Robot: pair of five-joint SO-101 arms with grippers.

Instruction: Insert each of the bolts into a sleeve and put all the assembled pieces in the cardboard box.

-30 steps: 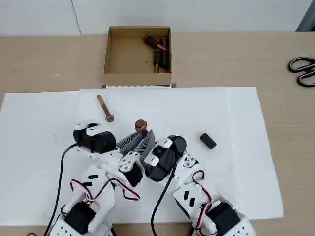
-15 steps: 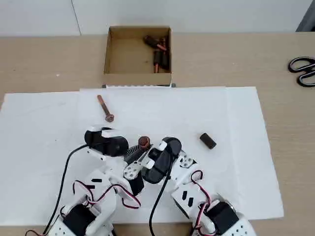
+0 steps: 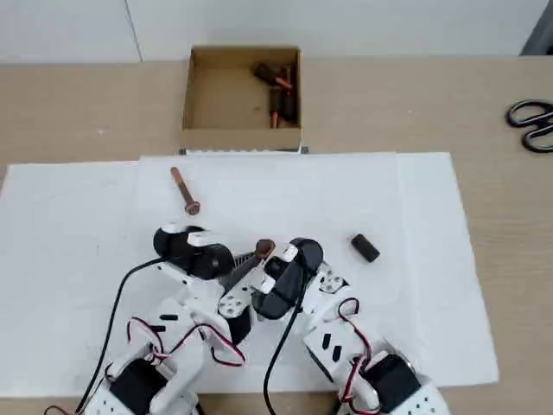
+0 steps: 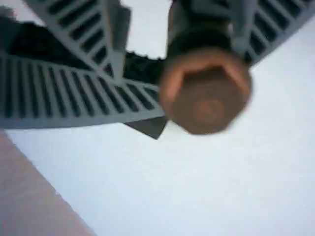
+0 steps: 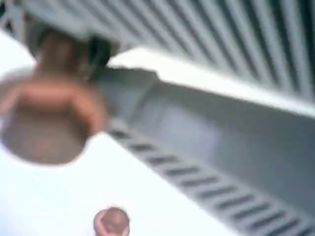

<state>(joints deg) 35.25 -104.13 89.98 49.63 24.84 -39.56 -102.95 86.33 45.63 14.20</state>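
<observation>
A copper bolt (image 3: 264,249) with a dark sleeve (image 4: 197,42) on its shank is held just above the white paper, where the two arms meet. My left gripper (image 3: 249,262) is shut on this sleeved bolt, and its hex head (image 4: 206,93) faces the left wrist camera. My right gripper (image 3: 268,259) presses in from the other side, right beside the blurred bolt head (image 5: 49,123). A loose bolt (image 3: 184,191) lies on the paper at the left, and a loose black sleeve (image 3: 365,247) lies at the right. The cardboard box (image 3: 199,95) stands beyond the paper with assembled pieces (image 3: 278,86) in its right part.
White paper (image 3: 415,199) covers the near table. Black scissors (image 3: 531,124) lie at the far right on the wood. The loose bolt's head (image 5: 112,221) also shows below the right wrist.
The right arm has stayed almost in place while the left arm has moved right and slightly nearer, carrying the bolt nearer and slightly right. The loose bolt, the loose sleeve and the box have stayed put.
</observation>
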